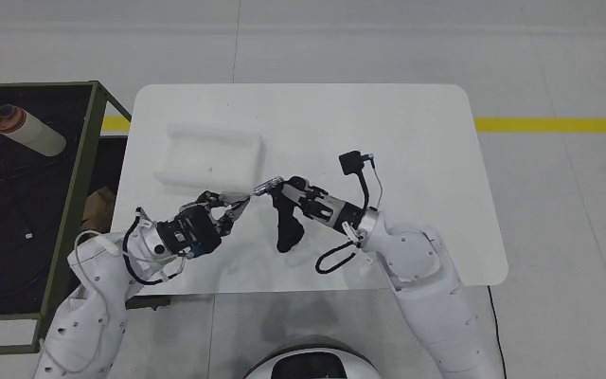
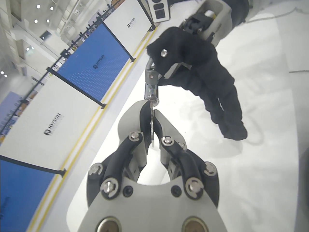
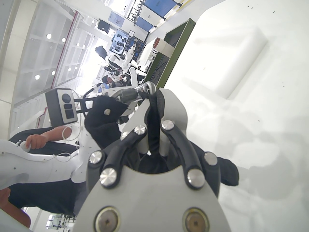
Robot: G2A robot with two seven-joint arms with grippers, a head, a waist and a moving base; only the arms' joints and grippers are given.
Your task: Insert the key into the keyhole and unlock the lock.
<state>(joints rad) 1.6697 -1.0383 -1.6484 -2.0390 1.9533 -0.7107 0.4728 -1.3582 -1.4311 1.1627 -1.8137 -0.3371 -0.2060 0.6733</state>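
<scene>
**Key (image 2: 151, 123) meeting lock (image 2: 151, 80) above table (image 1: 417, 133)**

Far left, green cart (image 1: 83, 152) beside table. On table's far-left part, white foam tray (image 1: 208, 156). Just nearer than the tray, left gripper (image 1: 230, 210) pinched shut on flat key head, blade pointing right. Blade tip touching keyhole (image 2: 152, 101) at end of silver lock; depth of entry unclear. Right of that, right gripper (image 1: 281, 188) closed tight on black cloth (image 1: 287, 232), lock sticking out beyond fingertips, cloth hanging down toward table. Key and lock both off the tabletop, left of centre, about midway between near and far edges.
</scene>
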